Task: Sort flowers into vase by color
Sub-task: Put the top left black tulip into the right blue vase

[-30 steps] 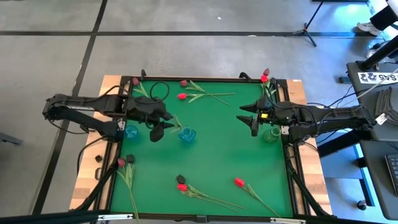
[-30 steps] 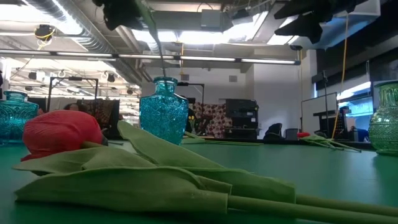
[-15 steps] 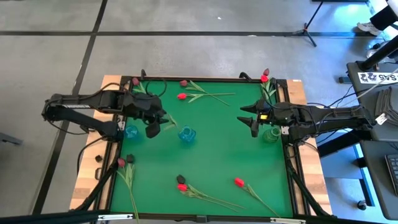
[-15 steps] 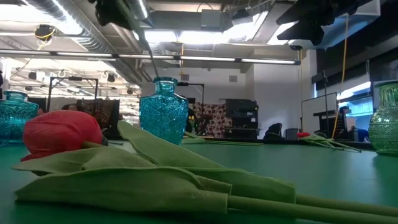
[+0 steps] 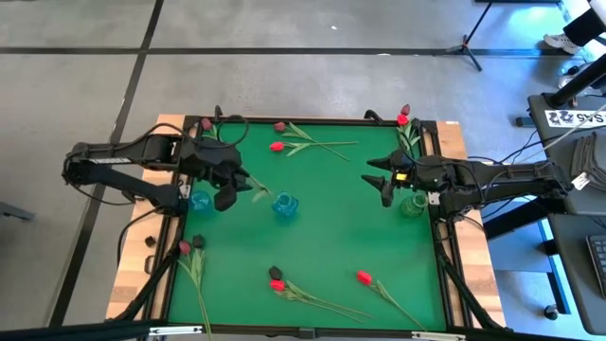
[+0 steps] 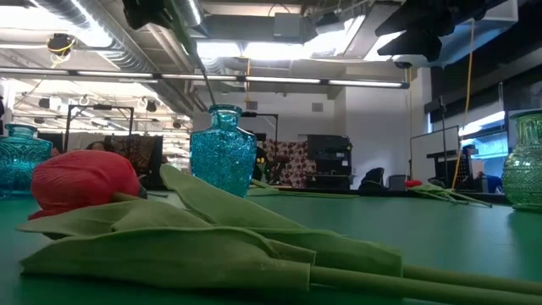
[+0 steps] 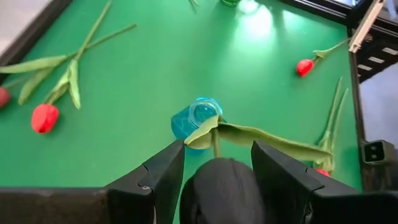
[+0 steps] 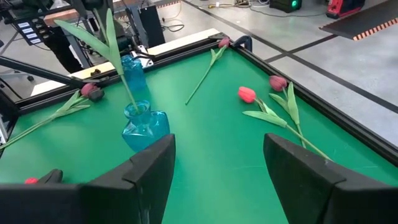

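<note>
Tulips lie scattered on green table (image 5: pixel 322 218): red one (image 5: pixel 276 147) far, red one (image 5: pixel 364 278) near. Left gripper (image 5: pixel 232 186) grasps dark-headed flower (image 7: pixel 219 186), stem tip in centre blue vase (image 5: pixel 284 204). Right gripper (image 5: pixel 377 179) released, beside green vase (image 5: pixel 412 205). Second blue vase (image 5: pixel 199 200) left.

Green table surface (image 5: pixel 322 218), flat, edged by a black frame rail (image 5: pixel 312 119). Wooden board (image 5: pixel 133 275) shows outside the frame on the left side. Grey floor (image 5: pixel 284 50) around it, crossed by dark seams. 1 tripod stand (image 5: pixel 469 43) beyond the far right corner; a shoe (image 5: pixel 566 40) near it at the edge. White printed label (image 5: pixel 576 117) on equipment at right. Low view: ceiling ducts (image 6: pixel 85 34), light strip (image 6: pixel 279 82), patterned fabric (image 6: pixel 284 161) in the room behind.
</note>
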Robot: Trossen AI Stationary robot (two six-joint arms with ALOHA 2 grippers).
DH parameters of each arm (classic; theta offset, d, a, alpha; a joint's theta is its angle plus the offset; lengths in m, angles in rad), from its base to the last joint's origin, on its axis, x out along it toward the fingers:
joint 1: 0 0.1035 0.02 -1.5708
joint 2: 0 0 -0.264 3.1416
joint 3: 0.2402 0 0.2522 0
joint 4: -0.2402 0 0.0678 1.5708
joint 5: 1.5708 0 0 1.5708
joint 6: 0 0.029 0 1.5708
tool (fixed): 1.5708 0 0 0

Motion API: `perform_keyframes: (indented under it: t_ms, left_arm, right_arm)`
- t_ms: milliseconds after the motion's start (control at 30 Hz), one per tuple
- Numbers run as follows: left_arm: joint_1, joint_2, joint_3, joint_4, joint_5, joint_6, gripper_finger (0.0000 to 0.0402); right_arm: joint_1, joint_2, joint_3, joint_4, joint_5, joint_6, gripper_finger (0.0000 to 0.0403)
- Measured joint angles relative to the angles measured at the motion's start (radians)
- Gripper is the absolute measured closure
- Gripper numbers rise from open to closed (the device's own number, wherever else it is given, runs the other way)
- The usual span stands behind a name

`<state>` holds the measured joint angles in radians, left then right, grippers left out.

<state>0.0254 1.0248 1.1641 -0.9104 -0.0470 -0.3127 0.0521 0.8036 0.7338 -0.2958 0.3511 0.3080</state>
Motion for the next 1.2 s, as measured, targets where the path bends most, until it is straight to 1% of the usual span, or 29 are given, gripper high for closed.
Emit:
perform_keyframes:
  t_ms: [100,333,433,600,633,733,800,900,1200]
  left_arm:
    - [0.007,0.000,0.000,-0.027,0.012,-0.018,0.0218]
    - [0.025,0.014,0.000,-0.018,-0.046,-0.018,0.0218]
    - [0.027,0.041,-0.001,-0.020,-0.109,-0.013,0.0214]
    - [0.001,0.049,-0.001,-0.019,-0.124,0.051,0.0211]
    - [-0.002,0.048,-0.001,-0.018,-0.135,0.053,0.0211]
    - [-0.012,0.048,-0.001,-0.019,-0.219,0.039,0.0211]
    - [-0.016,0.048,-0.001,-0.019,-0.257,0.023,0.0211]
    - [-0.019,0.048,-0.001,-0.019,-0.254,-0.014,0.0211]
    - [-0.029,0.048,-0.001,-0.020,-0.247,-0.044,0.0211]
  right_arm:
    - [0.000,0.000,0.000,0.000,0.000,0.000,0.0158]
    - [0.000,0.000,0.000,-0.017,0.006,0.001,0.0158]
    - [0.000,0.000,0.000,-0.022,0.008,0.006,0.0158]
    - [0.000,0.000,0.000,-0.022,0.008,0.025,0.0158]
    - [0.000,0.000,0.000,-0.022,0.008,0.029,0.0158]
    - [0.000,0.000,0.000,-0.022,0.008,0.029,0.0158]
    - [0.000,0.000,0.000,-0.022,0.008,0.030,0.0158]
    - [0.000,0.000,0.000,-0.022,0.008,0.030,0.0158]
    - [0.000,0.000,0.000,-0.022,0.008,0.031,0.0158]
